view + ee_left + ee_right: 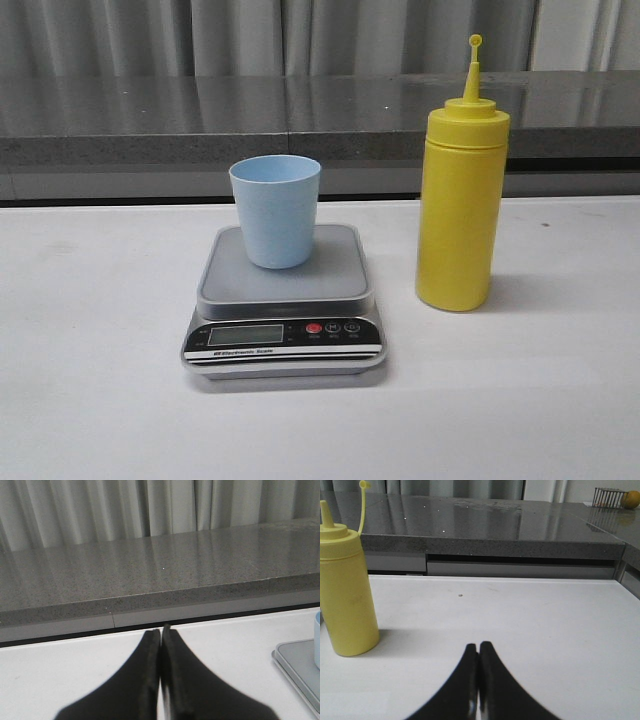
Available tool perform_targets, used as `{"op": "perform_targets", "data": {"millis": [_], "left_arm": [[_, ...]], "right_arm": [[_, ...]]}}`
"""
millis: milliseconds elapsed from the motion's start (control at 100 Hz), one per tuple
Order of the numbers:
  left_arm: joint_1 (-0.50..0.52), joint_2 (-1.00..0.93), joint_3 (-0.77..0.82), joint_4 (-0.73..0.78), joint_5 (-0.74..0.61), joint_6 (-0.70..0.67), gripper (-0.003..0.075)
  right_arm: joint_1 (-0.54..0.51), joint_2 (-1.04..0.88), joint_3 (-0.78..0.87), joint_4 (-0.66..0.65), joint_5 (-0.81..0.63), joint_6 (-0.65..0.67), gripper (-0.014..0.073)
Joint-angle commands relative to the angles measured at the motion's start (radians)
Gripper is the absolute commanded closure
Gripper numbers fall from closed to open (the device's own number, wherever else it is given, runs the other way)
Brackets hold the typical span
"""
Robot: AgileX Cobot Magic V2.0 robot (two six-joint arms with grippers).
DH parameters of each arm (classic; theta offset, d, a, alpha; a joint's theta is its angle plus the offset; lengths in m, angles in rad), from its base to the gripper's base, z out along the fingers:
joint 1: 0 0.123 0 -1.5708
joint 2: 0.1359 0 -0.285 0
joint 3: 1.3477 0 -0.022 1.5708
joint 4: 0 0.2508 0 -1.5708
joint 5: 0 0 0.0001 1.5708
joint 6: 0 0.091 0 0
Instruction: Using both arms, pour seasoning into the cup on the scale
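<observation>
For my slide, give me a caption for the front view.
Blue cup upright on kitchen scale, yellow squeeze bottle standing beside it on white table.

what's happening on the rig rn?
Neither arm is holding anything. The left gripper and right gripper are both shut and empty, well above the white table. The blue cup stands upright on the scale, and the yellow squeeze bottle stands upright to its right, cap flipped open. Could be pre-pour or after the bottle was set back; cup contents not visible.
</observation>
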Motion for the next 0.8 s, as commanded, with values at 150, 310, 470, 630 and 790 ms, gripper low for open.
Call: {"op": "perform_targets", "data": {"millis": [150,310,470,630,790], "left_arm": [[0.001,-0.105,0.103,-0.014,-0.119,0.041,0.0738],[0.001,-0.198,0.185,-0.014,-0.119,0.041,0.0738],[0.001,-0.272,0.252,-0.014,-0.119,0.041,0.0738],[0.001,-0.301,0.252,-0.003,-0.086,0.041,0.0738],[0.001,-0.301,0.252,-0.01,-0.086,0.041,0.0738]], "right_arm": [[-0.005,-0.013,0.001,-0.003,-0.089,-0.008,0.0714],[-0.005,-0.013,0.001,-0.003,-0.089,-0.008,0.0714],[-0.005,-0.013,0.001,-0.003,-0.089,-0.008,0.0714],[-0.005,-0.013,0.001,-0.003,-0.089,-0.008,0.0714],[-0.005,-0.013,0.001,-0.003,-0.089,-0.008,0.0714]]}}
